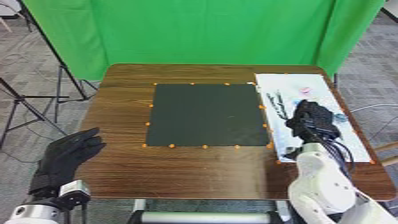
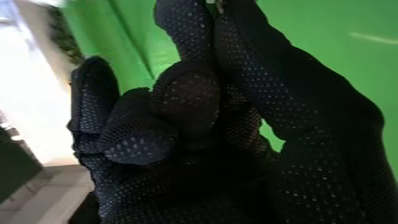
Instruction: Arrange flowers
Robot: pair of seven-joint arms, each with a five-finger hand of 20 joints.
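- Green cloth (image 1: 204, 35) hangs behind my work area, over a grey floor (image 1: 27, 85).
- Brown wooden bench (image 1: 120, 165) in front of it, rounded at the far corners.
- Black stand (image 1: 62, 67) with splayed legs, off the bench's left edge.
- Dark mat (image 1: 204, 115) on the bench, stretching from near the far edge past the middle.
- White sheet (image 1: 289, 84), long and narrow, along the bench's right edge.
- My left hand (image 1: 64, 157) is at the bench's left edge, towards the near corner, fingers loose and uncurled.
- My right hand (image 1: 313, 120) is above the white sheet, near the right edge. From the wrist, I see the thumb and one finger meeting at the tips, others bent in; they grip a sprig.
- Dark sprig (image 1: 277, 105), held in the right hand, above the sheet.
- Bluish thing (image 1: 340, 117), too blurred to identify, just right of that hand.
- Pink bloom (image 1: 306, 90), small and blurry, on the sheet towards the bench's far right corner.
- Orange dots (image 1: 205, 146) around the mat's border.
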